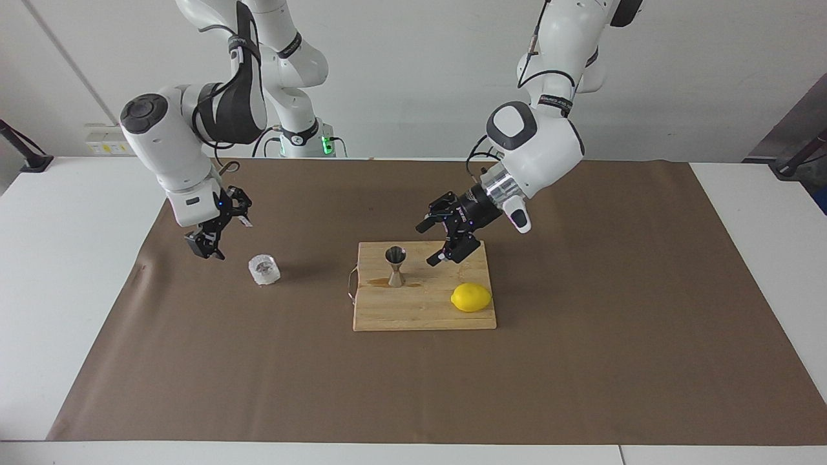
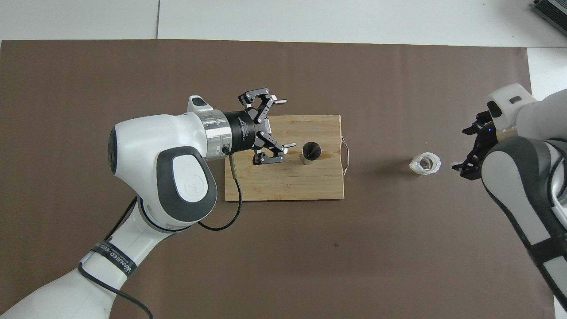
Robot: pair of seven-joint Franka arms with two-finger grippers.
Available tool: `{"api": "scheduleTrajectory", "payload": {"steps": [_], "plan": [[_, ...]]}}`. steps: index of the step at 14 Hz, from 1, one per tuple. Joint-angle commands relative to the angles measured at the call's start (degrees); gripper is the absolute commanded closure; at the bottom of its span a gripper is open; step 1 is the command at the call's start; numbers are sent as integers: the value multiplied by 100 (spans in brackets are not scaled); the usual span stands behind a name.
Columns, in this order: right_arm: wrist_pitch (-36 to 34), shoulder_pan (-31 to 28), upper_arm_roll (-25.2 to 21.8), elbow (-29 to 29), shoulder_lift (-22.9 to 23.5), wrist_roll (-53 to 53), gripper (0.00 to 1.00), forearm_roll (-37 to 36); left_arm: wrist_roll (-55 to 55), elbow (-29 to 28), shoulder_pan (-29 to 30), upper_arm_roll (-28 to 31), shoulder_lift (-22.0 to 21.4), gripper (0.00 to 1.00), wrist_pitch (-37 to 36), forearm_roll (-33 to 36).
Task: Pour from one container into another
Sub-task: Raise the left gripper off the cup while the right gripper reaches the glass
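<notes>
Here we are at the wooden cutting board [image 1: 423, 303], sitting in the middle of the brown paper [image 1: 581, 361] that covers the surface. The steel jigger [image 1: 395, 265] stands upright on the board, near the middle of the edge on the right arm's end, with a small wet-looking stain on the wood at its foot. A lemon [image 1: 471, 298] lies on the same board, toward the left arm's end and farther from the robots than the jigger.

The left claw [image 1: 434, 244] hangs over the board's side away from the robots, just beside the jigger but apart from it, pointed sideways at it. Its fingers are spread wide and there is nothing between them. From above, the left claw [image 2: 283, 123] shows the same wide gap, with the jigger [image 2: 311, 152] just off its fingertips.

Off the board now, toward the right arm's end: the clear crinkled cup [image 1: 264, 270] sits upright on the paper, well apart from the board. In the overhead view the cup [image 2: 425, 163] shows something dark inside. The right claw [image 1: 227, 239] is well above the paper just beside the cup, on the side away from the board, not touching it. Fingers apart, holding nothing.
</notes>
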Motion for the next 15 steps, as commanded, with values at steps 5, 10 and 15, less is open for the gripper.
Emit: {"api": "scheduleTrajectory", "payload": {"steps": [5, 10, 15], "plan": [[679, -61, 34, -477, 207, -1072, 0, 299, -33, -195, 61, 6, -193, 0, -90, 81], [943, -44, 43, -618, 208, -1196, 0, 309, -42, -195, 61, 6, -193, 0, -90, 81], [943, -35, 34, -618, 208, -1248, 0, 309, -77, -186, 52, 6, -185, 0, -82, 81]]}}
